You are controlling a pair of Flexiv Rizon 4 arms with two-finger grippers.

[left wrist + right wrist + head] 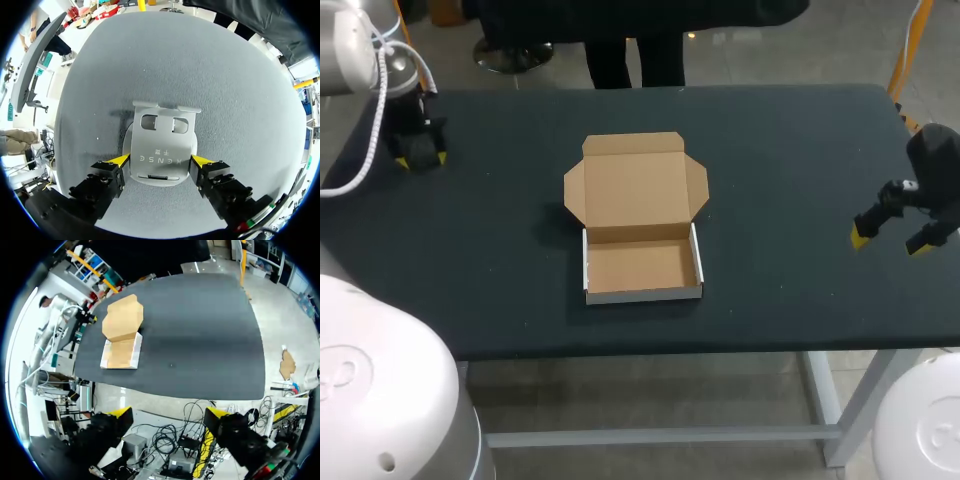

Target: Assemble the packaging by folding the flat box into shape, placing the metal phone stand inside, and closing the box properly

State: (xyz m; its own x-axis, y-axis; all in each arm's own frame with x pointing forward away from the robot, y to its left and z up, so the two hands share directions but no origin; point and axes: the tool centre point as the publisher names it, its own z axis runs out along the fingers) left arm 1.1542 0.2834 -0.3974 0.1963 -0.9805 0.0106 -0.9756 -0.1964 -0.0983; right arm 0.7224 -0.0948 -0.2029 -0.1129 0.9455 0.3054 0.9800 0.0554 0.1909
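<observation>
Box point(640, 235) stands formed, lid open, centre frame. Upper left, the left pincer point(420, 158) straddles the metal phone stand point(161, 145), fingers spread beside its 2 side edges. It looks stiff, slick and weighty, so grip there. Right pincer point(892, 238) open, empty, far right.

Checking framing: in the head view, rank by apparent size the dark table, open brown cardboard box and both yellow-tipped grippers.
1. Dark table
2. Open brown cardboard box
3. Right gripper
4. Left gripper
</observation>
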